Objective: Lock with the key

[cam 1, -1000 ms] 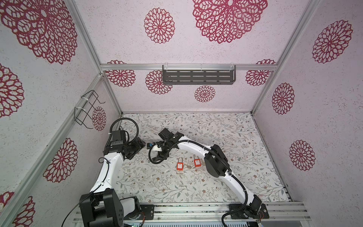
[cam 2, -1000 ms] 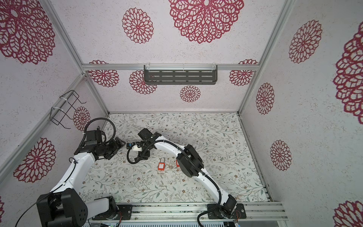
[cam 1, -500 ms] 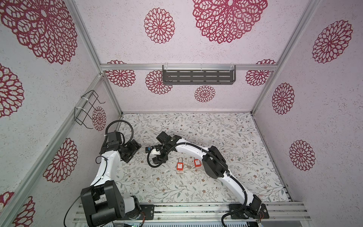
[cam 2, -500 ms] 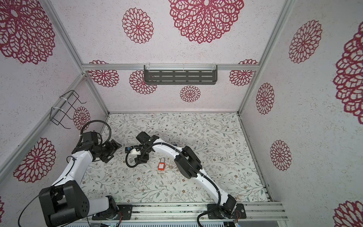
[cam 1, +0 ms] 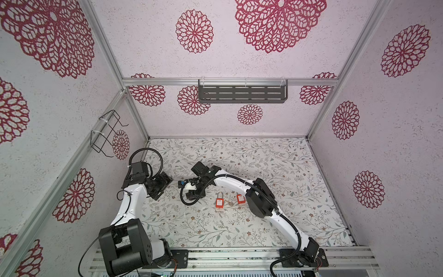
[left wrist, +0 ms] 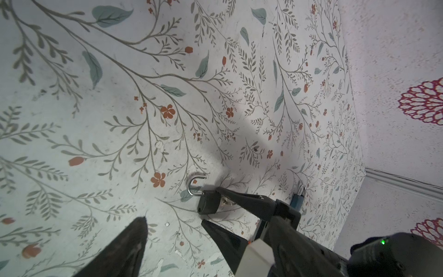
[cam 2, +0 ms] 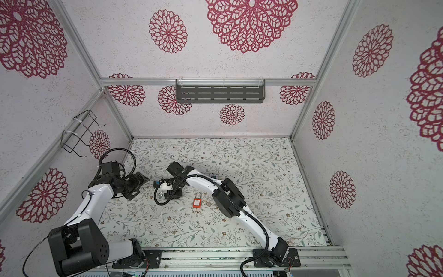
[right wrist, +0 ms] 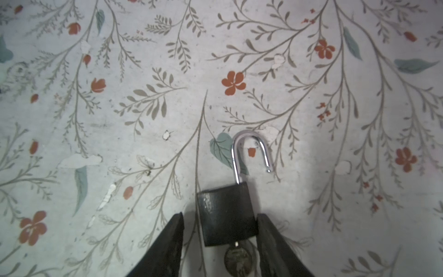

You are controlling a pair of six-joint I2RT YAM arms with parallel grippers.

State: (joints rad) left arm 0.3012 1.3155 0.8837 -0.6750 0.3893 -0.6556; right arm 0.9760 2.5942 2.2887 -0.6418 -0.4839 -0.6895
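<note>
Lying flat on the floral desk (right wrist: 119, 120), a black padlock (right wrist: 226, 213) is shown closely by the right wrist view. Its shackle (right wrist: 249, 153) stands open, with the free end lifted clear of the body, and a key (right wrist: 236, 257) is seated in the base. The right pincer (right wrist: 220, 214) is held partly open astride the lock body. One finger lies against one side of the body and a narrow gap is left at the other, so nothing is clamped.

The same straddle is seen from the side in the left wrist view. A blue padlock (left wrist: 297, 200), not caught by the right wrist view, is revealed there on the desk beyond the right pincer. Both fingers of the left pincer (cam 1: 164, 185) are caught in that view.

In both top views the black padlock is hidden beneath the right pincer. A red padlock (cam 1: 219, 202) is seen in both top views near the middle of the desk. A second red padlock (cam 1: 240, 198) just beside it is seen in a top view alone, being covered otherwise by the right arm's elbow.

The right arm is stretched from its base at the near rail across the middle, with the wrist bent down to the desk. The left arm is raised and bent. Its pincer is spread wide and empty, held above the desk and turned toward the right pincer, apart from it.
</note>
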